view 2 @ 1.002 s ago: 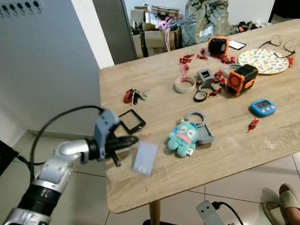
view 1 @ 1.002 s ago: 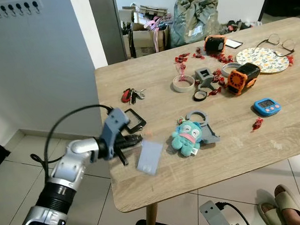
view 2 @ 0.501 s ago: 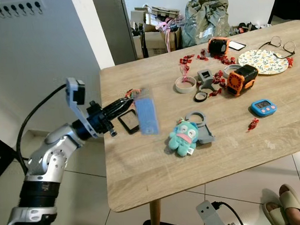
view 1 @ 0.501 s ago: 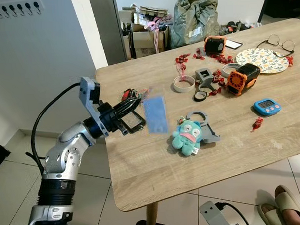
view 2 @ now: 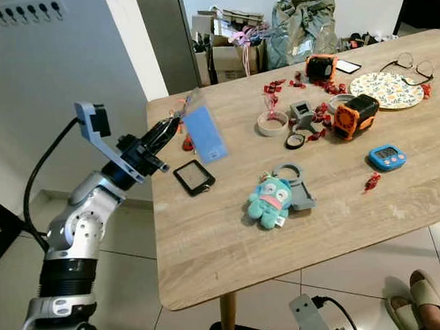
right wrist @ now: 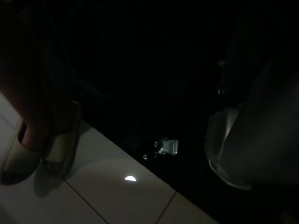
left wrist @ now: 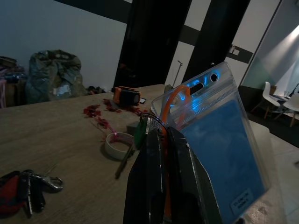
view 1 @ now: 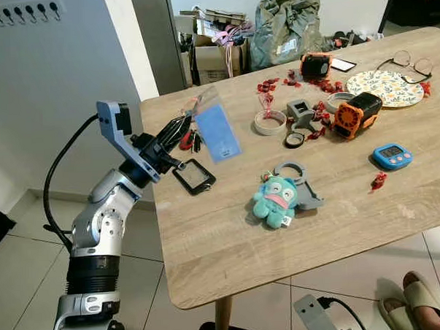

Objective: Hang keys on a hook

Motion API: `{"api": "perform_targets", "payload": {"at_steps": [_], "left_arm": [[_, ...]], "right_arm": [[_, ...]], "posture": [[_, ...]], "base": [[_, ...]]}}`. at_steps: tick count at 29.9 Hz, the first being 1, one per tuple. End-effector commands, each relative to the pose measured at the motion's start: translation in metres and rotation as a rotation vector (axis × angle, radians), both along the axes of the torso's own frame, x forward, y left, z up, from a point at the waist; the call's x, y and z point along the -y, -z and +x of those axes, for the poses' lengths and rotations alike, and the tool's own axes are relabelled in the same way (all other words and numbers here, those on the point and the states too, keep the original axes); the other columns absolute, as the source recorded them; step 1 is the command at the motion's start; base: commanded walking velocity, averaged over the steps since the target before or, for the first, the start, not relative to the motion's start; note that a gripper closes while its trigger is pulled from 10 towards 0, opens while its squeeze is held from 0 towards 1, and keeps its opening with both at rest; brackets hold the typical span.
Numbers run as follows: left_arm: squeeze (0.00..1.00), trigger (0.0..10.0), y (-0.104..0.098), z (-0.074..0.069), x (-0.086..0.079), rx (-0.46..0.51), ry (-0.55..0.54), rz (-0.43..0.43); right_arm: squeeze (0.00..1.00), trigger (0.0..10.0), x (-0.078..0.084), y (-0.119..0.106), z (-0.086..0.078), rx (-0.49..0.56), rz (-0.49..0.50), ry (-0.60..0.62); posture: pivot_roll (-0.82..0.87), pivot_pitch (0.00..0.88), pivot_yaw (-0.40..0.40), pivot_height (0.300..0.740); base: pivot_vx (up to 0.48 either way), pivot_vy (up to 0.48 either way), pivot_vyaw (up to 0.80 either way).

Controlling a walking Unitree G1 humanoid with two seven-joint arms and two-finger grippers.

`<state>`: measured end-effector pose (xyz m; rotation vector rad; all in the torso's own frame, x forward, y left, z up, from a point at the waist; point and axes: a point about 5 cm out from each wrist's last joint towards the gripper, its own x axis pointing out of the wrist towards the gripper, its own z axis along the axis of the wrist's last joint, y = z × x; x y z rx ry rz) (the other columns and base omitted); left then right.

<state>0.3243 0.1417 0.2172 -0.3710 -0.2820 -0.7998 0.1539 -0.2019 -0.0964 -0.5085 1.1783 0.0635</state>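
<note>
We see the left gripper (view 1: 180, 130) raised above the tabletop (view 1: 230, 230) near its left edge, its two black fingers (left wrist: 154, 177) pressed together on an orange loop (left wrist: 176, 100) that carries a clear badge holder with a blue card (view 1: 215, 131). The holder hangs free of the wood, its long axis tilted: the punched, looped end sits high toward the far left corner, and the bottom end points down and toward the middle of the tabletop. In the left wrist view the card stands beside the closed fingers, slot end up.

A bunch of keys with a red fob (view 1: 189, 139) lies flat on the tabletop close to the left edge, just behind the gripper's fingers and partly hidden by them; in the left wrist view it rests apart from the fingers, untouched. On the white wall beyond the far left corner, a row of hooks (view 1: 22, 11) is mounted high up, well apart from the keys.

A black square frame (view 1: 194, 176) lies near the left edge, and a teal plush toy (view 1: 275, 200) rests nearer the middle. A roll of tape (view 1: 269, 122) sits farther back.

The right wrist view is very dark; we cannot tell how the right gripper's fingers stand. A person's foot in a sandal (right wrist: 32, 140) shows on the floor tiles there.
</note>
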Motion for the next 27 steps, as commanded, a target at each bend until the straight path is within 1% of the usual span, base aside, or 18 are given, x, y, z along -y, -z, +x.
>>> {"api": "perform_targets", "payload": {"at_steps": [1, 4, 5, 6, 7, 8, 9, 10, 11, 14, 15, 17, 18, 19, 20, 25, 26, 27], "left_arm": [[0.00, 10.0, -0.003, 0.001, 0.003, 0.016, -0.013, -0.003], [0.00, 10.0, -0.003, 0.001, 0.003, 0.016, -0.013, -0.003], [0.00, 10.0, -0.004, 0.001, 0.003, 0.023, -0.021, 0.001], [0.00, 10.0, -0.003, 0.002, 0.001, 0.031, -0.037, 0.024], [0.00, 10.0, -0.001, 0.002, 0.000, 0.036, -0.047, 0.042], [0.00, 10.0, 0.002, 0.003, -0.004, 0.027, -0.069, 0.059], [0.00, 10.0, 0.004, 0.003, -0.007, 0.020, -0.084, 0.070], [0.00, 10.0, 0.009, 0.004, -0.017, 0.005, -0.124, 0.064], [0.00, 10.0, 0.009, 0.004, -0.017, 0.005, -0.124, 0.064], [0.00, 10.0, 0.016, 0.004, -0.038, -0.028, -0.216, 0.042], [0.00, 10.0, 0.016, 0.004, -0.038, -0.028, -0.216, 0.042], [0.00, 10.0, 0.018, 0.003, -0.051, -0.040, -0.254, 0.008], [0.00, 10.0, 0.018, 0.003, -0.051, -0.040, -0.254, 0.008], [0.00, 10.0, 0.017, 0.002, -0.056, -0.039, -0.265, -0.015], [0.00, 10.0, 0.015, -0.001, -0.065, -0.038, -0.271, -0.077], [0.00, 10.0, 0.017, -0.004, -0.068, -0.032, -0.266, -0.073], [0.00, 10.0, 0.024, -0.003, -0.072, -0.057, -0.296, -0.045], [0.00, 10.0, 0.036, -0.004, -0.076, -0.093, -0.323, -0.013]], "right_arm": [[0.00, 10.0, -0.009, 0.003, -0.004, 0.017, 0.041, 0.063], [0.00, 10.0, -0.009, 0.003, -0.004, 0.017, 0.041, 0.063], [0.00, 10.0, -0.009, 0.003, -0.005, 0.024, 0.045, 0.087], [0.00, 10.0, 0.011, 0.003, -0.014, 0.020, 0.026, 0.094], [0.00, 10.0, 0.026, 0.002, -0.021, 0.014, 0.010, 0.092], [0.00, 10.0, 0.037, 0.001, -0.026, 0.007, -0.002, 0.085], [0.00, 10.0, 0.043, 0.000, -0.029, 0.004, -0.008, 0.081], [0.00, 10.0, 0.042, 0.001, -0.031, -0.005, -0.005, 0.070], [0.00, 10.0, 0.042, 0.001, -0.031, -0.005, -0.005, 0.070], [0.00, 10.0, 0.039, 0.004, -0.036, -0.027, 0.002, 0.043], [0.00, 10.0, 0.039, 0.004, -0.036, -0.027, 0.002, 0.043], [0.00, 10.0, 0.037, 0.006, -0.042, -0.048, 0.004, 0.034], [0.00, 10.0, 0.037, 0.006, -0.042, -0.048, 0.004, 0.034], [0.00, 10.0, 0.036, 0.007, -0.046, -0.059, 0.004, 0.029], [0.00, 10.0, 0.037, 0.009, -0.052, -0.078, 0.004, 0.028], [0.00, 10.0, 0.039, 0.009, -0.055, -0.083, 0.003, 0.031], [0.00, 10.0, 0.041, 0.008, -0.056, -0.084, 0.002, 0.032], [0.00, 10.0, 0.043, 0.008, -0.057, -0.088, -0.001, 0.031]], "posture": [[-0.11, 0.085, 0.107, 0.740], [-0.11, 0.085, 0.107, 0.740], [-0.11, 0.085, 0.107, 0.740], [-0.12, 0.086, 0.109, 0.740], [-0.12, 0.086, 0.109, 0.740], [-0.12, 0.086, 0.109, 0.740], [-0.12, 0.086, 0.109, 0.740], [-0.12, 0.086, 0.109, 0.740], [-0.12, 0.086, 0.109, 0.740], [-0.11, 0.087, 0.105, 0.740], [-0.11, 0.087, 0.105, 0.740], [-0.11, 0.087, 0.105, 0.740], [-0.11, 0.087, 0.105, 0.740], [-0.11, 0.087, 0.105, 0.740], [-0.11, 0.088, 0.106, 0.740], [-0.11, 0.090, 0.111, 0.740], [-0.11, 0.090, 0.111, 0.740], [-0.10, 0.092, 0.112, 0.740]], "base": [[0.000, 0.000, 0.00], [0.000, 0.000, 0.00], [0.000, 0.000, 0.00], [0.000, 0.000, 0.00], [0.000, 0.000, 0.00], [0.000, 0.000, 0.00], [0.000, 0.000, 0.00], [0.000, 0.000, 0.00], [0.000, 0.000, 0.00], [0.000, 0.000, 0.00], [0.000, 0.000, 0.00], [0.000, 0.000, 0.00], [0.000, 0.000, 0.00], [0.000, 0.000, 0.00], [0.000, 0.000, 0.00], [0.000, 0.000, 0.00], [0.000, 0.000, 0.00], [0.000, 0.000, 0.00]]}}
